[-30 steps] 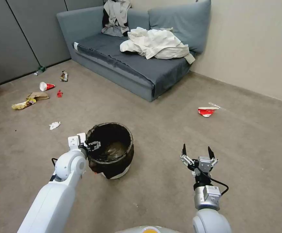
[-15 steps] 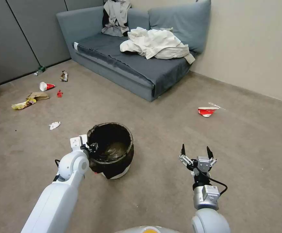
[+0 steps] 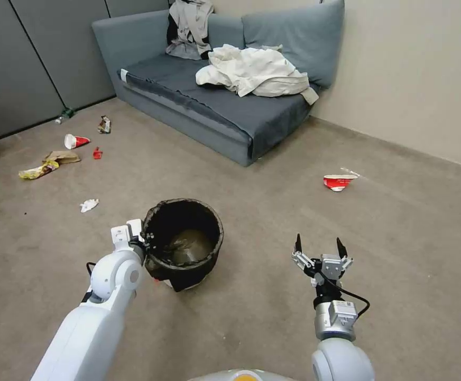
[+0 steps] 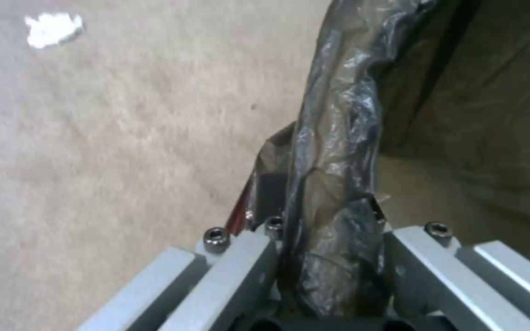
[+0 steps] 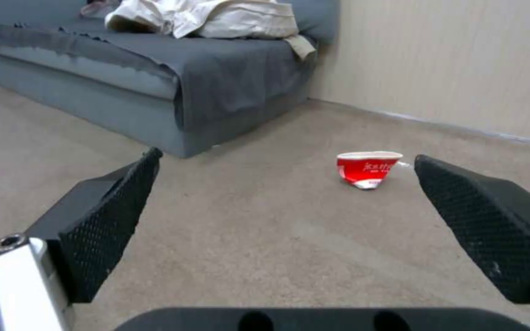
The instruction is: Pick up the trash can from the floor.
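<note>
You're clamping the left claw point(image 3: 145, 244) on the trash can point(image 3: 184, 243) rim; it's looking tilted, barely off the floor point(image 3: 262, 317), lift remaining; right claw point(image 3: 318, 244) waiting open

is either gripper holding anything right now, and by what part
The left gripper is shut on the trash can, pinching its bag-covered rim on the robot's left side. The right gripper is open, holding nothing.

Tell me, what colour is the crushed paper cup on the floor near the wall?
Red with a white rim; the crushed cup shows best in the right wrist view.
</note>
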You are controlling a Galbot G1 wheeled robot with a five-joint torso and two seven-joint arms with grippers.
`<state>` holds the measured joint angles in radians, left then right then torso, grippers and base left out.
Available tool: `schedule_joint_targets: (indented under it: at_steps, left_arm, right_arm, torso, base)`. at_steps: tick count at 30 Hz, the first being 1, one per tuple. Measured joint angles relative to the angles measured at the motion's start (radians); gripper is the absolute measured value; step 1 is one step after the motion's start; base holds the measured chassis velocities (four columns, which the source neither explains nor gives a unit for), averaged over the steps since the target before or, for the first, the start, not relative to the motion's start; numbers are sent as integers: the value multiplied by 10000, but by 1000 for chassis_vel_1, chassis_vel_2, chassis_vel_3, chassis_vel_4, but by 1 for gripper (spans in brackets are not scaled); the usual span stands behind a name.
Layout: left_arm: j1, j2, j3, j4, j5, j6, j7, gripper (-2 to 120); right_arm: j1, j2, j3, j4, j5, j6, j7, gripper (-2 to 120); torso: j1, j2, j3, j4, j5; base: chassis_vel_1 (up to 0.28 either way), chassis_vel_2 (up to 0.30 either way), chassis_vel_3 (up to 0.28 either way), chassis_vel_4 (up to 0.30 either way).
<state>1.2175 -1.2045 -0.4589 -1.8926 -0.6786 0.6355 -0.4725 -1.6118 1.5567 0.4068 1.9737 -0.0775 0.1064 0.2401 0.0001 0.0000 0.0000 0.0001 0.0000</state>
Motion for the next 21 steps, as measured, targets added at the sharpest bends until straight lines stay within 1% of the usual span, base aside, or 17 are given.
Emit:
schedule_joint_targets:
  at_steps: [1,3,5,6,9,10,12,14,15,18,19,21]
  left_arm:
    - [0,0,0,0,0,0,0,1]
    - [186,11,-47,-200,197,-456,243,1]
    - [420,38,-174,-405,340,-1013,699,1]
    - [420,38,-174,-405,340,-1013,699,1]
    - [934,98,-380,-726,565,-1922,1771,1]
    - [934,98,-380,-726,565,-1922,1771,1]
    - [1414,101,-488,-995,788,-2383,2243,1]
    - [2119,39,-627,-1477,971,-2640,2567,1]
    - [2119,39,-627,-1477,971,-2640,2567,1]
    - [2877,-152,-729,-2196,1122,-2836,2708,1]
    - [2877,-152,-729,-2196,1122,-2836,2708,1]
    - [3199,-335,-749,-2600,1305,-3051,2757,1]
  right_arm:
    - [0,0,0,0,0,0,0,100]
    - [0,-11,0,10,5,0,0,100]
    - [1,-22,1,27,13,0,3,100]
    - [1,-22,1,27,13,0,3,100]
    - [10,-30,1,29,19,6,6,100]
    - [10,-30,1,29,19,6,6,100]
    - [11,-30,-9,29,24,11,9,100]
    - [17,-29,-25,44,31,18,12,100]
    - [17,-29,-25,44,31,18,12,100]
    - [19,-27,-28,63,40,31,17,100]
    - [19,-27,-28,63,40,31,17,100]
    - [17,-26,-29,74,42,47,25,100]
  torso:
    - [0,0,0,0,0]
    - [0,0,0,-1,-1]
    - [0,0,0,-2,0]
    - [0,0,0,-2,0]
    - [0,0,0,-3,-1]
    - [0,0,0,-3,-1]
    - [0,0,0,-3,1]
    - [0,0,0,1,0]
    - [0,0,0,1,0]
    - [0,0,0,2,0]
    - [0,0,0,2,0]
    - [0,0,-1,0,1]
  base:
    - [0,0,0,0]
    - [0,0,0,0]
    - [0,0,0,0]
    - [0,0,0,0]
    - [0,0,0,0]
    - [0,0,0,0]
    - [0,0,0,0]
    - [0,0,0,0]
    - [0,0,0,0]
    - [0,0,0,0]
    - [0,0,0,0]
    - [0,0,0,0]
